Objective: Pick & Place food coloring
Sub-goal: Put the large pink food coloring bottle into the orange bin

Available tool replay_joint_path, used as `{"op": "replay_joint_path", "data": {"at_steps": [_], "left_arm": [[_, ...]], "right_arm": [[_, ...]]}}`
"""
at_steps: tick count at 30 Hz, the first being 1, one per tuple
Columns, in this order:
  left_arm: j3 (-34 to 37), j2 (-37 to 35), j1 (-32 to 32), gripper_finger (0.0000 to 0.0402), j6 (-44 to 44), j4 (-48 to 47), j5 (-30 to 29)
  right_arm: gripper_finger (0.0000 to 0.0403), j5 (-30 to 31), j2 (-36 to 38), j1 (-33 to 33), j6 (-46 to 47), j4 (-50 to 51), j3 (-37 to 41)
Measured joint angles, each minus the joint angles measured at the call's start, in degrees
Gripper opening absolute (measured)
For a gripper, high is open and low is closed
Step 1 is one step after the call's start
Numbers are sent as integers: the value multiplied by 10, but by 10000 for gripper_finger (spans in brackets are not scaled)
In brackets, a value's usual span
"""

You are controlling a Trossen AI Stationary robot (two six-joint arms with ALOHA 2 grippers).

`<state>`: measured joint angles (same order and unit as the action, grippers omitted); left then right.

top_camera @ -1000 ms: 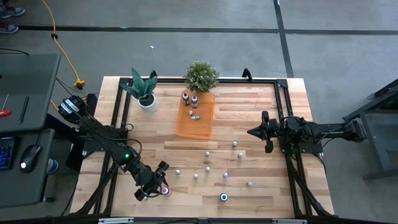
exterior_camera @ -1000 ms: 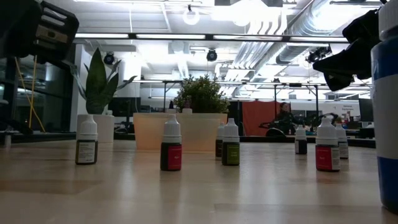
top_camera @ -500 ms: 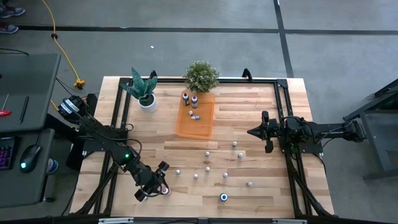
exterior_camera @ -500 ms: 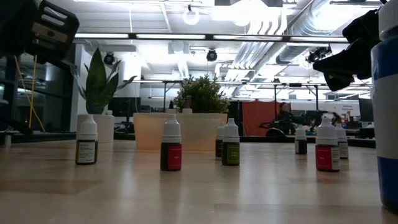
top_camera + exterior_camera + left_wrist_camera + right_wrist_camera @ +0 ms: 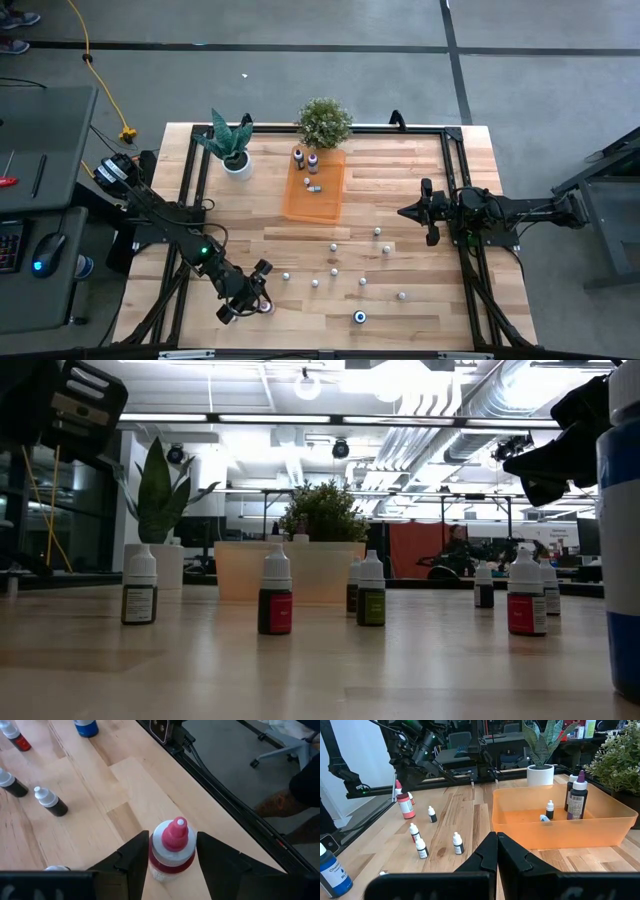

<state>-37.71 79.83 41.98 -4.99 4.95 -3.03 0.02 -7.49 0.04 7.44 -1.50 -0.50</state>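
Observation:
My left gripper (image 5: 262, 298) is at the near left of the table, part open around a red food coloring bottle (image 5: 172, 855) with a pink cap; the right wrist view shows this bottle (image 5: 405, 804) too. Several tiny white-capped bottles (image 5: 334, 270) stand scattered on the wood at mid-table. A blue one (image 5: 360, 317) stands near the front edge. A few more sit in the orange tray (image 5: 300, 205). My right gripper (image 5: 405, 212) hangs shut over the table's right side, away from the bottles. My left gripper has the red bottle between its two fingers, one on each side of the upper body (image 5: 159, 862) just under the pink cap. The fingers slant down at it from the table's left. The bottle stands upright, its base on the wood near the front edge.
A snake plant (image 5: 232, 150) and a bushy plant (image 5: 324, 122) stand at the far edge beside the tray. A black frame rail (image 5: 225, 805) runs along the table's front edge close to the red bottle. Bare wood lies between the tray and the scattered bottles.

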Motion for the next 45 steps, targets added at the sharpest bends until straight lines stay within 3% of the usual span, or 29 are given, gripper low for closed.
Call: {"op": "replay_joint_path", "data": {"at_steps": [5, 14, 30, 35, 45], "left_arm": [[0, 0, 0, 156, 0, -4, 0], [0, 0, 0, 104, 0, -3, -1], [-14, -1, -12, 104, 0, 9, 0], [-32, -21, -33, 104, 7, 5, 35], [-102, -58, -105, 104, 76, -83, 165]], "right_arm": [[0, 0, 0, 0, 0, 0, 0], [0, 0, 0, 0, 0, 0, 0], [0, 0, 0, 0, 0, 0, 0], [0, 0, 0, 0, 0, 0, 0], [0, 0, 0, 0, 0, 0, 0]]}}
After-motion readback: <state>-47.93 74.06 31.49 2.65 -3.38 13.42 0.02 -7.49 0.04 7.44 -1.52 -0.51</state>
